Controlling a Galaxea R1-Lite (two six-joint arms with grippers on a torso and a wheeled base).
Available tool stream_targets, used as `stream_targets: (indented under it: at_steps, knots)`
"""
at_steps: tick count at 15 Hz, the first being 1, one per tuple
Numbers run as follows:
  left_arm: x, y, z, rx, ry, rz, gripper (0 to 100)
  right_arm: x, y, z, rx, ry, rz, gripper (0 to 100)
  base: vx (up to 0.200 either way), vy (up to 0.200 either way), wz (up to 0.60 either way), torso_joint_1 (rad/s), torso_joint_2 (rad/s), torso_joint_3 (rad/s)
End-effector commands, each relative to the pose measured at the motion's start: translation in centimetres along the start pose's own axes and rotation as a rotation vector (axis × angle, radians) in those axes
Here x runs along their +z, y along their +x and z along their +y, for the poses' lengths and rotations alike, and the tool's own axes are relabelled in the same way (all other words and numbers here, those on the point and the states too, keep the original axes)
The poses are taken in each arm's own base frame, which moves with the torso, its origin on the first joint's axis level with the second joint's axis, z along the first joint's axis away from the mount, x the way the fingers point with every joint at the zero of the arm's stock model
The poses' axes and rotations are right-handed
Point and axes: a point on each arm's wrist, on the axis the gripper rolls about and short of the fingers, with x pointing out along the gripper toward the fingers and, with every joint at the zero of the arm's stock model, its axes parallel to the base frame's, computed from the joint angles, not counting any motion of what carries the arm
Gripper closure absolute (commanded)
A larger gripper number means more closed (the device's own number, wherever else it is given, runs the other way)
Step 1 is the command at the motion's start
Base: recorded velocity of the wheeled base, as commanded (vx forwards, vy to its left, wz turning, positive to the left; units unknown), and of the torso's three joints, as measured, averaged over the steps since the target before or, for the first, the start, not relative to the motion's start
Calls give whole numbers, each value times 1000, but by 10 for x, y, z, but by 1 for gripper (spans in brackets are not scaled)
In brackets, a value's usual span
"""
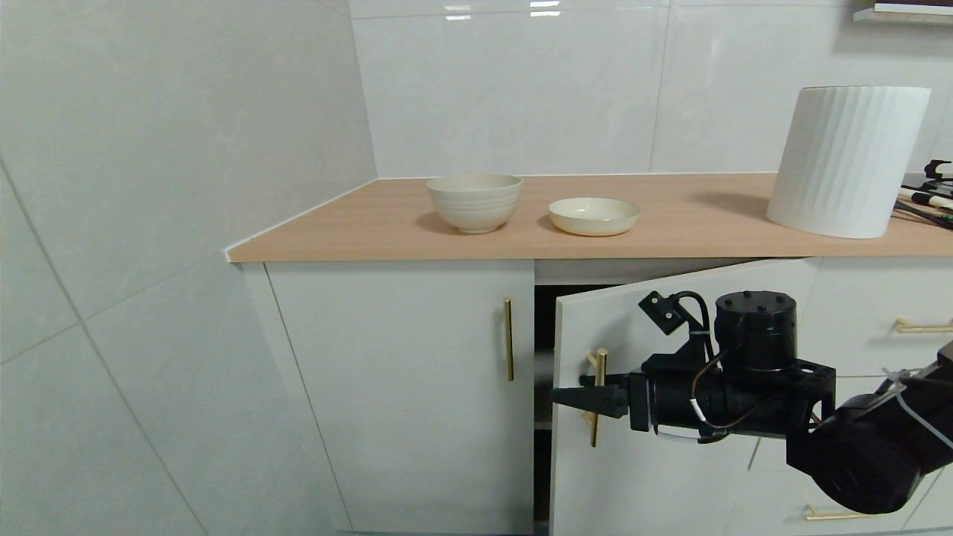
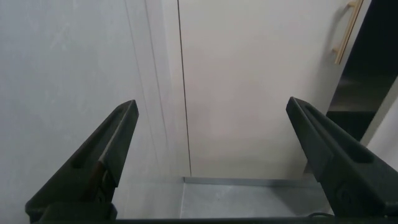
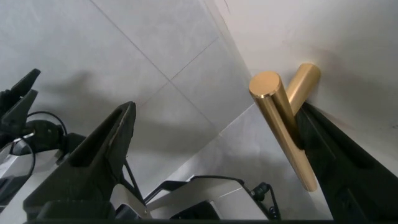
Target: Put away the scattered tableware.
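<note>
Straddling the upright handle point(image 1: 600, 365) of the ajar door point(image 1: 595, 484) with right jaws wide, left jaws wide too, below bowl point(image 1: 473, 202) and plate point(image 1: 594, 216) on the bench point(image 1: 700, 216).

Half-open door point(image 1: 595, 476) partly blocks the cupboard opening point(image 1: 543, 335).

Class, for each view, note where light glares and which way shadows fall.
Head view: glare streaks on the top wall tiles; the bowl, the dish and the white container cast shadows leftward on the counter. Right wrist view: the gold handle gleams. Left wrist view: even light, no glare on the cabinet door.
</note>
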Motion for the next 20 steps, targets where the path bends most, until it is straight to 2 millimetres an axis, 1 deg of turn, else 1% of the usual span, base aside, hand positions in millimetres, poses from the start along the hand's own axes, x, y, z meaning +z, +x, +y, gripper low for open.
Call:
stream_targets:
  at_steps: [1,3,4,5,6,7,8,9,10,11,12,13,14,15,16,17,19,20]
  knots:
    - [0,0,0,1,-1,-1,0,0,-2,2,0,0,-1,0,0,0,0,0,0,0]
    - [0,0,0,1,-1,-1,0,0,-2,2,0,0,-1,0,0,0,0,0,0,0]
    - [0,0,0,-1,40,-1,0,0,-3,2,0,0,1,0,0,0,0,0,0,0]
    - [0,0,0,-1,42,-2,0,0,-3,2,0,0,1,0,0,0,0,0,0,0]
    - [8,-2,0,-15,52,-47,0,0,-3,2,-1,0,-1,0,0,0,0,0,0,0]
    - [20,-4,-2,-90,66,-63,0,0,-4,3,0,-1,-3,0,0,0,0,0,0,0]
    - [44,-5,-4,-218,66,-28,0,1,-4,3,0,-2,-4,0,0,0,0,0,0,0]
    - [62,-4,-5,-294,60,25,0,1,-4,4,1,-4,-6,0,0,0,0,0,0,0]
    - [81,2,-7,-382,54,90,0,1,-4,4,1,-4,-6,0,0,0,0,0,0,0]
    - [102,17,-10,-514,34,144,0,1,-4,4,1,-4,-6,0,0,0,0,0,0,0]
    - [118,37,-12,-617,9,199,0,1,-4,4,1,-4,-6,0,0,0,0,0,0,0]
    - [131,59,-15,-700,-16,249,0,1,-4,4,1,-4,-6,0,0,0,0,0,0,0]
    - [139,75,-17,-770,-35,281,0,1,-4,4,2,-4,-5,0,0,0,0,0,0,0]
    - [143,87,-20,-817,-45,306,0,1,-4,4,2,-4,-5,0,0,0,0,0,0,0]
    - [147,121,-27,-868,-70,374,0,0,-4,3,1,-2,-3,0,0,0,0,0,0,0]
    - [142,143,-31,-883,-81,421,0,0,-3,3,0,0,-1,0,0,0,0,0,0,0]
    - [128,170,-45,-930,-92,488,0,0,-4,3,1,-2,-3,0,0,0,0,0,0,0]
    - [124,179,-47,-926,-108,507,0,1,-4,4,2,-3,-4,0,0,0,0,0,0,0]
